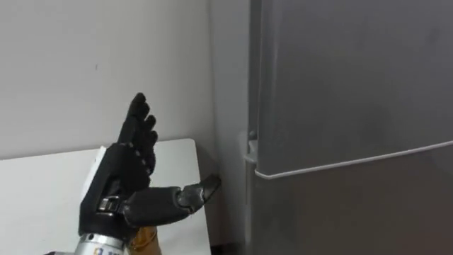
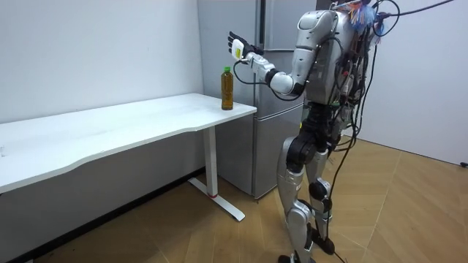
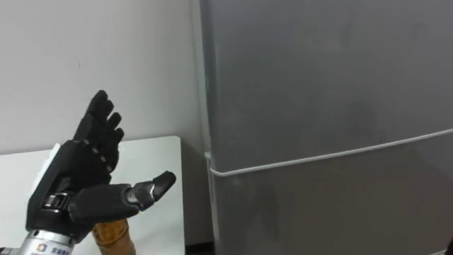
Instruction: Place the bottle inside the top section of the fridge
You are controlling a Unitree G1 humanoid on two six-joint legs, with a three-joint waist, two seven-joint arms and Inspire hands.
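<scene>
Amber bottle (image 2: 227,88) stands upright at the desk (image 2: 146,117) corner beside the fridge (image 1: 340,106) (upper door slightly ajar, lower shut). Left hand (image 1: 122,170) hovers just above it, fingers spread, gripping nothing.

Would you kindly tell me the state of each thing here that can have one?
bottle: upright on the table, capped, not held.
left hand: open, fingers spread, raised above the bottle, holding nothing.
upper fridge door: slightly ajar.
lower fridge door: shut.
</scene>
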